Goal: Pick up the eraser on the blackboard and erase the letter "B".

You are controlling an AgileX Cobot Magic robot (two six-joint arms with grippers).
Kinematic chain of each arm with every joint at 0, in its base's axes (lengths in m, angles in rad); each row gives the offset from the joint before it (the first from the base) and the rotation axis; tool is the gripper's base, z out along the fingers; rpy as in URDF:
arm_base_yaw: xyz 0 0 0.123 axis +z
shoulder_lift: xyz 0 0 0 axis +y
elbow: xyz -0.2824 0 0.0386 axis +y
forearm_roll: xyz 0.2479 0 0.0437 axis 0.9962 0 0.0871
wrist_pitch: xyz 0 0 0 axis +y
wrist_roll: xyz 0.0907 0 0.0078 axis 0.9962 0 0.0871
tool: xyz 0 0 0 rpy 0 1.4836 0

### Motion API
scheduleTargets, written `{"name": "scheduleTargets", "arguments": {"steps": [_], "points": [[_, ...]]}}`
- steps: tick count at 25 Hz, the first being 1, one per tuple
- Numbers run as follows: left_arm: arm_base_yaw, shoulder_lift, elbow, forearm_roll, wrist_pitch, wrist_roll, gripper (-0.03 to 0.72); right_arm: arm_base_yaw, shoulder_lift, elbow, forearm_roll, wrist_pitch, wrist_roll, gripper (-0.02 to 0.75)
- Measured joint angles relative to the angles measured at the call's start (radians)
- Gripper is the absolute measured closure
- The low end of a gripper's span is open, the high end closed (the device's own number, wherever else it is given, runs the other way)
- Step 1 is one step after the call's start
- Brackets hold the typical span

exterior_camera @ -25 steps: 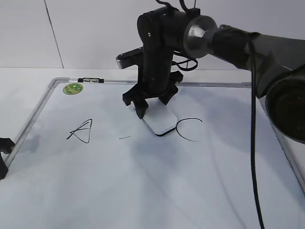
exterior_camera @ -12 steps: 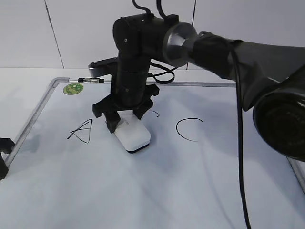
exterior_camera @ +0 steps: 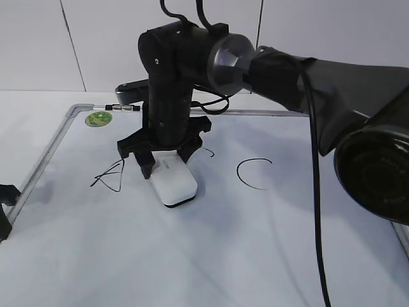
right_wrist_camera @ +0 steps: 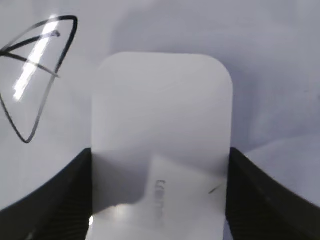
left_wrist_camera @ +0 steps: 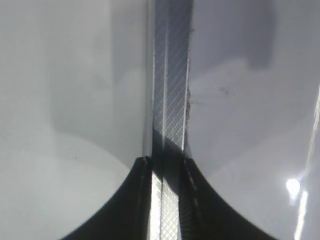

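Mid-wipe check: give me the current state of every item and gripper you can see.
eraser: gripped, flat on the board
right gripper: shut on the eraser
letter "B": nearly erased, a small curl is left
"A": intact
"C": intact
left gripper: jaws astride the blackboard frame

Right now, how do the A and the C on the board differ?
The A is angular, built from straight slanted strokes; the C is one open curve. The A sits left of the eraser and close to it, while the C lies to its right with bare board between. In the right wrist view the A shows beside the eraser; the C does not. Both are thin black marker lines, intact.
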Motion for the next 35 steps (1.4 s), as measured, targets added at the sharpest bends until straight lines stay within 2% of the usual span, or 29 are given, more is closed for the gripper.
{"name": "scheduleTargets", "arguments": {"steps": [7,12,18,25,35], "points": [[0.000,0.000,0.000,-0.002,0.000,0.000,0.597,-0.005,0.000,0.000,-0.054,0.000,0.217,0.196],[0.000,0.002,0.000,-0.003,0.000,0.000,0.597,-0.041,0.000,0.000,-0.018,0.000,0.305,0.196],[0.000,0.002,0.000,-0.003,0.000,0.000,0.598,-0.109,0.000,-0.002,0.060,-0.005,0.321,0.196],[0.000,0.002,0.000,-0.005,0.000,0.000,0.598,-0.129,0.000,-0.002,0.068,-0.005,0.323,0.196],[0.000,0.002,0.000,-0.005,0.000,0.000,0.599,-0.205,-0.025,0.069,0.068,-0.041,0.313,0.196]]}}
